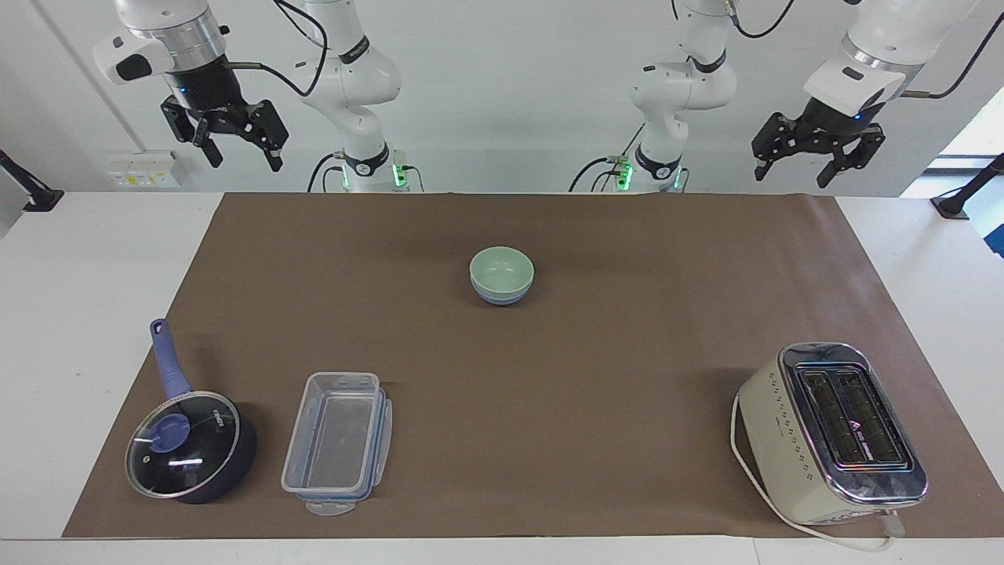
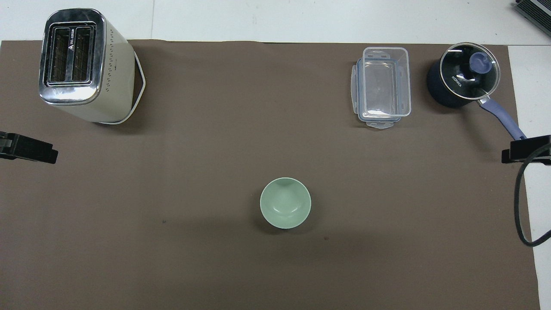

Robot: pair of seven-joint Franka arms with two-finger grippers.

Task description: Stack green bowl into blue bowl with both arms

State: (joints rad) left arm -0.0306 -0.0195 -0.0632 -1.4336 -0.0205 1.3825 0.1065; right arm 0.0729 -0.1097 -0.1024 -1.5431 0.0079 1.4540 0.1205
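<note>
The green bowl [image 1: 502, 267] sits nested in the blue bowl [image 1: 502, 297] at the middle of the brown mat; only a band of blue shows under the green rim. In the overhead view the green bowl [image 2: 285, 202] covers the blue one. My right gripper [image 1: 245, 161] hangs open high over the mat's edge at the right arm's end, holding nothing. My left gripper [image 1: 791, 177] waits open and empty, raised over the mat's corner at the left arm's end. Both are well apart from the bowls.
A cream toaster [image 1: 831, 431] with its cord stands toward the left arm's end, farther from the robots than the bowls. A clear lidded container [image 1: 337, 443] and a dark pot with a glass lid and blue handle [image 1: 188, 447] lie toward the right arm's end.
</note>
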